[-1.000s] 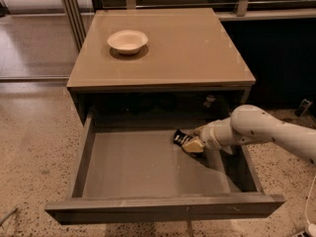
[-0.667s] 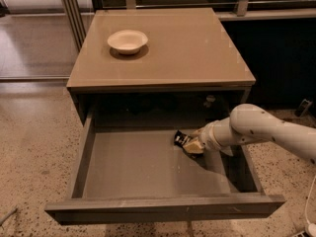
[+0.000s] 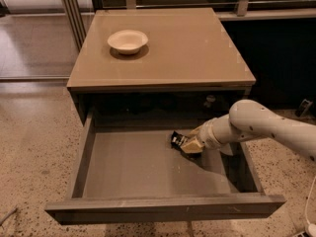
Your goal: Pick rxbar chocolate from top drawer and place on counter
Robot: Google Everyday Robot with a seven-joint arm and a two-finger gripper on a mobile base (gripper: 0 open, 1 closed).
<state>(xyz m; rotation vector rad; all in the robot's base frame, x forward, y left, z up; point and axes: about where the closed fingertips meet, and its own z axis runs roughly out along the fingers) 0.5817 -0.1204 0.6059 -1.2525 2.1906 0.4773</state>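
Observation:
The top drawer is pulled fully open below the counter. The rxbar chocolate, a small black wrapper bar, is inside the drawer at the middle right, tilted, with one end in my gripper. My gripper reaches in from the right, low over the drawer floor, and is shut on the bar. The white arm crosses above the drawer's right wall.
A white bowl stands on the counter's back left. Speckled floor lies around the cabinet. Metal posts stand at the back left. A dark wall is at the right, with a cable on the floor.

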